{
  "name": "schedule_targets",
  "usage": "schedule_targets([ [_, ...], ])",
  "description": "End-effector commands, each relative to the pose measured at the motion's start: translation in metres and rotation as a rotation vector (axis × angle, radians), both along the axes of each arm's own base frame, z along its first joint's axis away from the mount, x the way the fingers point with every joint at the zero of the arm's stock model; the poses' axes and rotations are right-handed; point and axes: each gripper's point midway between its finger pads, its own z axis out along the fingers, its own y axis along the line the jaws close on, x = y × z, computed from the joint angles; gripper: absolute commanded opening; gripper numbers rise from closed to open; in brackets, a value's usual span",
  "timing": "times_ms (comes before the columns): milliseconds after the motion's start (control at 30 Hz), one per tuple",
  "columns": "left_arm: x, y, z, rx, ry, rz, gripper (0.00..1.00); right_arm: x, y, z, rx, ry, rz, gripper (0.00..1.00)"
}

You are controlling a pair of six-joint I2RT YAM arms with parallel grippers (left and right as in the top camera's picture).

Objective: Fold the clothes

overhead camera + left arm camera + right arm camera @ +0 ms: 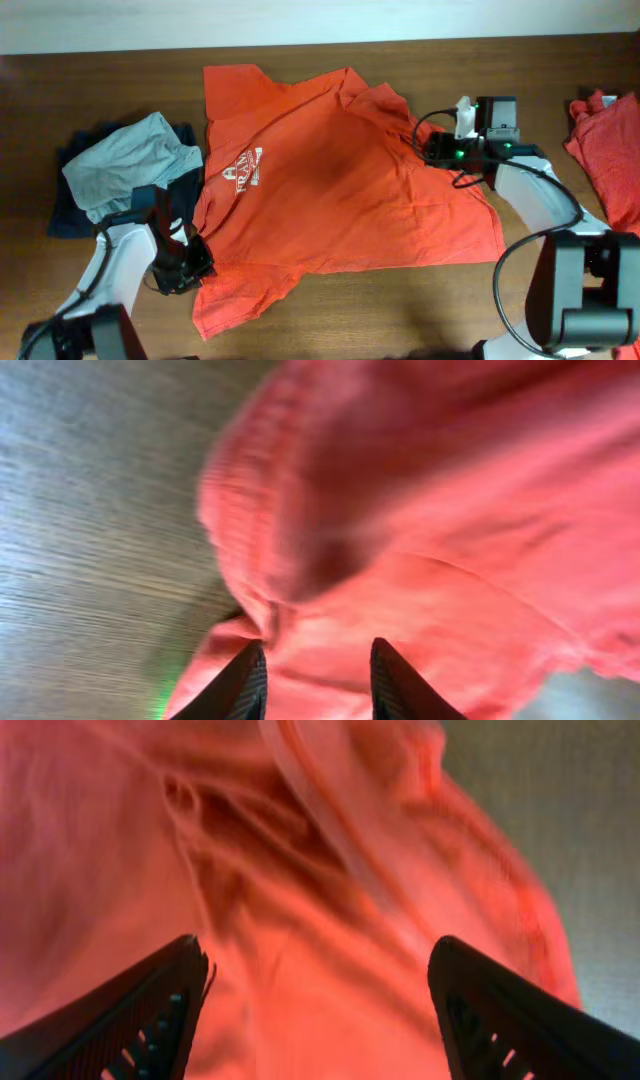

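- Overhead: finds the orange T-shirt (340,190) spread over the middle of the table (400,310), white logo (245,168) face up towards its left half, one sleeve trailing to the near left corner.
- Places the left pincer (190,265) at the shirt's near left edge, beside that trailing sleeve, touching or just over the cloth; cannot tell which from above.
- Places the right pincer (425,148) at the shirt's far right end, where the fabric bunches into folds.
- Records a second orange garment (610,150) crumpled at the far right edge, well apart from both pincers, plus a grey garment (130,160) lying on a dark garment (70,215) at the left.
- Left wrist: shows the left pincer (315,680) partly open, a modest gap between the two dark fingers (245,680).
- Sees the T-shirt (450,510) filling the right and centre, a rolled edge of it running down into that gap; nothing clamped as far as the blur allows.
- Shows bare table (90,510) to the left of the cloth.
- Right wrist: shows the right pincer (320,1010) wide open, fingers (150,1010) far apart at either lower corner.
- Sees the T-shirt (300,870) lying wrinkled directly beneath and between them, a seam running diagonally; nothing gripped.
- Notes a strip of table (580,810) at the upper right.
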Motion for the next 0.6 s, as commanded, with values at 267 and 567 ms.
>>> schedule_targets([
  [267,0.102,-0.050,0.125,-0.090,-0.701,-0.475,0.66,0.039,-0.003,-0.056,-0.056,-0.041,0.009,0.65],
  [567,0.154,-0.078,0.077,0.018,-0.718,-0.608,0.62,0.044,-0.031,-0.058,-0.160,-0.038,-0.113,0.25],
])
